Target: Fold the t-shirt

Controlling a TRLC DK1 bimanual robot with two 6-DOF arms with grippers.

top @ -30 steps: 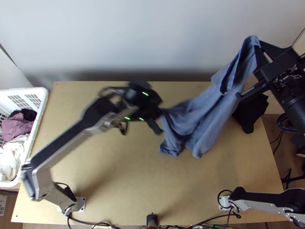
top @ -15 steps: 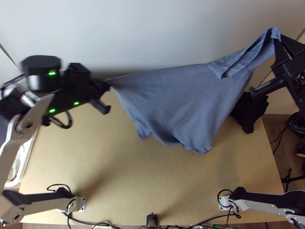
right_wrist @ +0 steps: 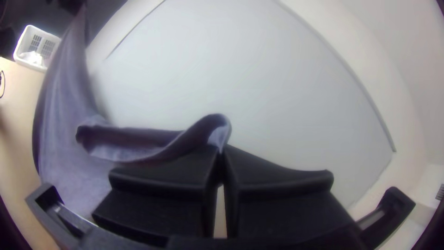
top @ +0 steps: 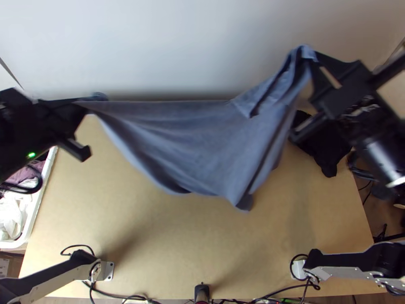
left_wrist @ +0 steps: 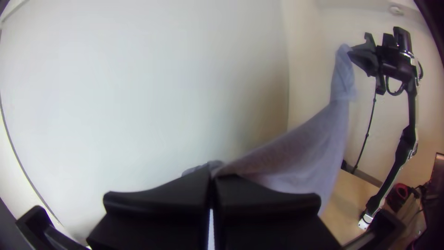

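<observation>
Though the fold itself remains undone, the table [top: 152,243], a smooth, light wooden sheet, offers room for it beneath what I carry. Over its far half hangs the t-shirt [top: 187,142], strung left to right between my two hands, its top line taut and nearly straight on the left, its lower edge sagging towards the near side in an uneven curve. I judge the task to be at an early stage: the shirt is lifted and partly opened out, while laying it down, smoothing it and every crease of the folding are left to do. The fabric looks soft, thin and matt, blue-grey, with long shallow ripples fanning from my left grip; towards the right a flap doubles over on itself in a narrow, loose band.

At the left stands the basket [top: 39,197], white, hard and slotted, with crumpled clothes in it; at the far right lies a black cloth [top: 321,152], bunched.

My left gripper [left_wrist: 212,173] is clenched on a gathered pinch of the shirt; my right gripper [right_wrist: 222,150] nips a small looped edge, higher up. Which seam or corner each one has, I cannot tell.
</observation>
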